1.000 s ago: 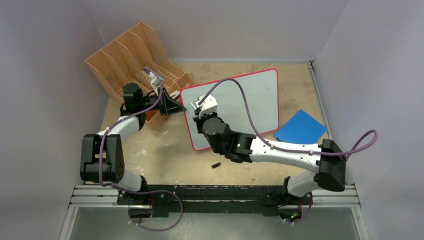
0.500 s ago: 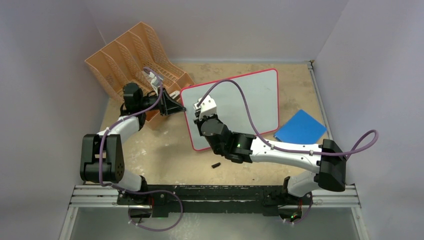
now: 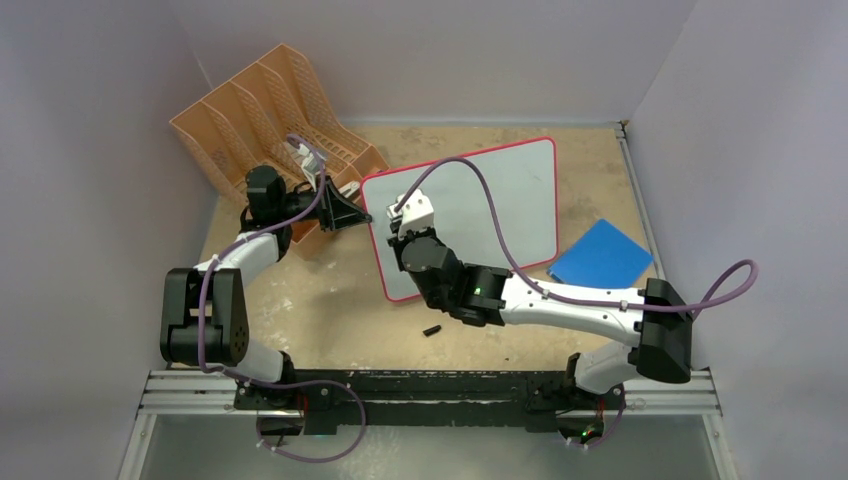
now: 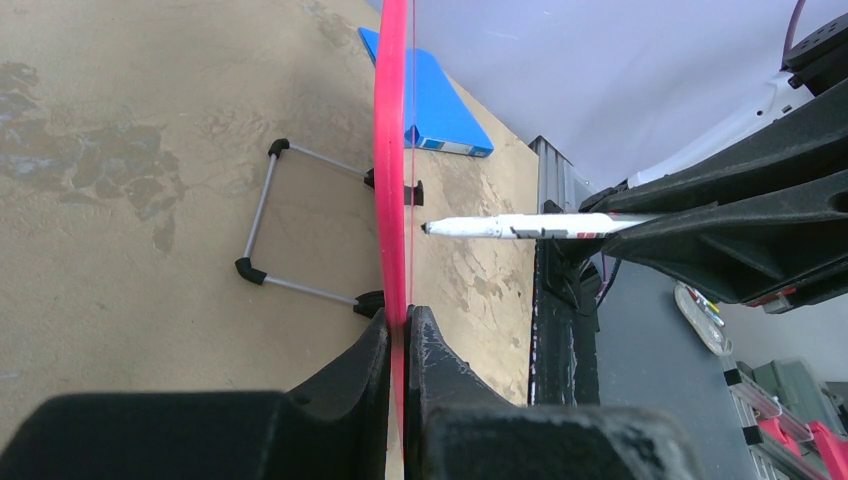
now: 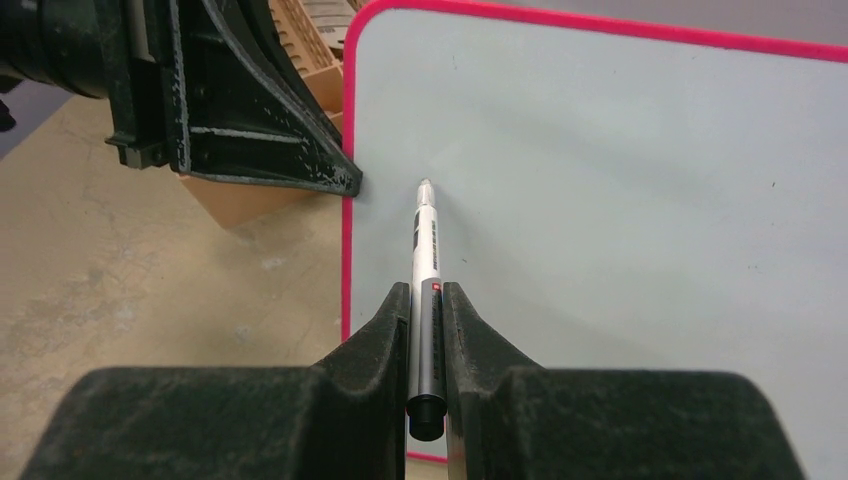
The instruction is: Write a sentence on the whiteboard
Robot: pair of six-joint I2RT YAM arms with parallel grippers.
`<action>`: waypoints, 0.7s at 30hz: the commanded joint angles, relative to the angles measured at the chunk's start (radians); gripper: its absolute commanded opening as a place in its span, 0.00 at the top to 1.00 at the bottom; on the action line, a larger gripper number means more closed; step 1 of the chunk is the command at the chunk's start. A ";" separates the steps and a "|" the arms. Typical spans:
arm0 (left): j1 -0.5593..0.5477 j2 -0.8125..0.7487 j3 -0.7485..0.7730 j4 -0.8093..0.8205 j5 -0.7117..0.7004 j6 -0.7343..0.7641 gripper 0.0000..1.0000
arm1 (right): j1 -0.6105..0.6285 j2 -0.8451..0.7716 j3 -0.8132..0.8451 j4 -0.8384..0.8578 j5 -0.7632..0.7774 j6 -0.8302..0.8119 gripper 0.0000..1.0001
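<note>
Right end effector (image 5: 427, 295) is closed tight on a marker pen (image 5: 424, 245), which runs out lengthwise past its fingertips toward the whiteboard (image 3: 490, 200). From the right wrist, the pen's tip sits over the board's upper left part, beside the red-pink frame. The left wrist view shows the board edge-on, with the tip just short of the writing face; whether it touches cannot be told. Just nearer than the board's near edge, a small black piece (image 3: 432, 330) lies on the worktop (image 3: 330, 300), too small to identify.

Left end effector (image 4: 400, 322) is clamped shut on the board's left edge, one finger on each side of the frame. The whiteboard stands tilted in the middle of the worktop, propped on a wire stand (image 4: 262, 228) with black end caps. Its face reads as plain pale grey-blue in the right wrist view. From above, the right arm and its cable cover part of it.

To the right of the board, a blue pad (image 3: 600, 255) lies flat on the worktop, one corner just beside the frame.

At the far left stands an orange mesh file rack (image 3: 265, 110) with several slanted slots. The left wrist hides its nearest slot.
</note>
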 commanded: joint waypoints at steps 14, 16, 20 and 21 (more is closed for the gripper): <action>-0.001 -0.035 0.016 0.018 0.021 0.027 1.00 | 0.006 0.042 0.112 0.102 0.043 -0.048 1.00; -0.001 -0.035 0.016 0.018 0.023 0.027 1.00 | 0.006 0.050 0.120 0.098 0.040 -0.051 1.00; -0.001 -0.035 0.015 0.018 0.022 0.027 1.00 | 0.005 0.060 0.128 0.095 0.049 -0.053 1.00; -0.001 -0.035 0.016 0.019 0.023 0.027 1.00 | 0.006 0.062 0.128 0.093 0.051 -0.054 1.00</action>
